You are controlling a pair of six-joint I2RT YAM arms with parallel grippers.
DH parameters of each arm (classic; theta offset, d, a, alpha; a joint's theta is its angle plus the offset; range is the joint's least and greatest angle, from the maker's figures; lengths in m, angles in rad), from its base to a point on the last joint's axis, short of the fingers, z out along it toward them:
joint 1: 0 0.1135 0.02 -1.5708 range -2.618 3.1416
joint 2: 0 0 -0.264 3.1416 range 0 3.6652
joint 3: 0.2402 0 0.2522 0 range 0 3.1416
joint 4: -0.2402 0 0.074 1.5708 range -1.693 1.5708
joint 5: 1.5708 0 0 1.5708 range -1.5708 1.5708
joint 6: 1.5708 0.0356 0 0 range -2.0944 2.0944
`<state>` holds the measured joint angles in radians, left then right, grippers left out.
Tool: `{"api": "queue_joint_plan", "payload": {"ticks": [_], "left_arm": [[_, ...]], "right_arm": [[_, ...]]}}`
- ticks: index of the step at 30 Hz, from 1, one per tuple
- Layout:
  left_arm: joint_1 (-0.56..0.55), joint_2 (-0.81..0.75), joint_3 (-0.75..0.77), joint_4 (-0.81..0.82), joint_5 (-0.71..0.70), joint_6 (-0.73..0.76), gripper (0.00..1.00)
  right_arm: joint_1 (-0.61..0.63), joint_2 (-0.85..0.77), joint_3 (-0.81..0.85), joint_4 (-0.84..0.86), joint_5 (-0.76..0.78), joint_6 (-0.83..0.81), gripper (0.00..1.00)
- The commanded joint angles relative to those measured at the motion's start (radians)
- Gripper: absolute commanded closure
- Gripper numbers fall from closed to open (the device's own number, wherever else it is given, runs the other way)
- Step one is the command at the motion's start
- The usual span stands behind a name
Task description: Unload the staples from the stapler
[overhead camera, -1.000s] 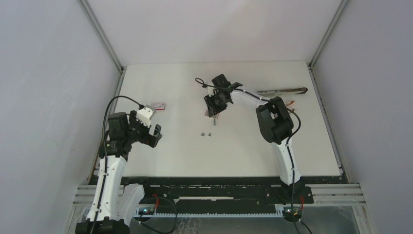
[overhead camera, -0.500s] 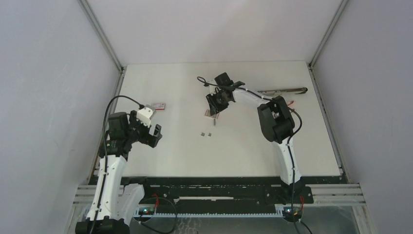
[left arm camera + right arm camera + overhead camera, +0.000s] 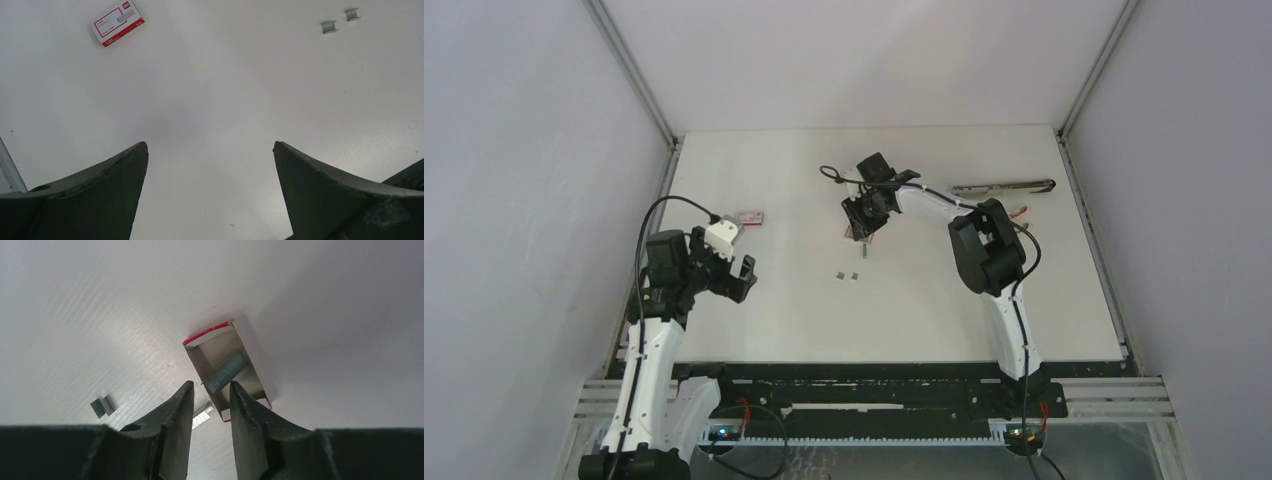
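The stapler (image 3: 1004,186) lies opened out flat at the back right of the table. My right gripper (image 3: 865,214) hovers over an open red-and-white staple box (image 3: 200,357), its jaws a narrow gap apart and empty (image 3: 211,386). A grey strip of staples (image 3: 225,371) lies inside that box. Another strip (image 3: 202,411) lies on the table below the fingers, and a short piece (image 3: 102,406) lies to the left. Two short staple pieces (image 3: 846,275) lie mid-table and also show in the left wrist view (image 3: 329,27). My left gripper (image 3: 736,280) is wide open and empty (image 3: 210,145).
A closed red-and-white staple box (image 3: 750,217) lies left of centre; it also shows in the left wrist view (image 3: 117,23). White walls with metal rails bound the table (image 3: 1024,300) on the left, back and right.
My right gripper has shifted slightly back and then left again over the open box. The left arm has not moved.
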<state>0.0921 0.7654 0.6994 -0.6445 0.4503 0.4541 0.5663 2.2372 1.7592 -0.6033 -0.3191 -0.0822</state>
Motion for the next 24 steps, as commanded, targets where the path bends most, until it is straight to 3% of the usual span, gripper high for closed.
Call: {"api": "queue_joint_plan", "payload": {"ticks": [1, 18, 24], "left_arm": [[0.008, -0.004, -0.014, 0.021, 0.022, -0.009, 0.0], [0.009, -0.005, -0.014, 0.021, 0.022, -0.009, 0.0], [0.009, -0.005, -0.014, 0.021, 0.021, -0.009, 0.0]], "right_arm": [[0.009, -0.017, 0.022, 0.008, 0.022, -0.019, 0.69], [0.016, -0.011, 0.017, 0.039, 0.034, 0.011, 0.76], [0.008, -0.014, 0.023, 0.04, 0.012, 0.083, 0.67]]}}
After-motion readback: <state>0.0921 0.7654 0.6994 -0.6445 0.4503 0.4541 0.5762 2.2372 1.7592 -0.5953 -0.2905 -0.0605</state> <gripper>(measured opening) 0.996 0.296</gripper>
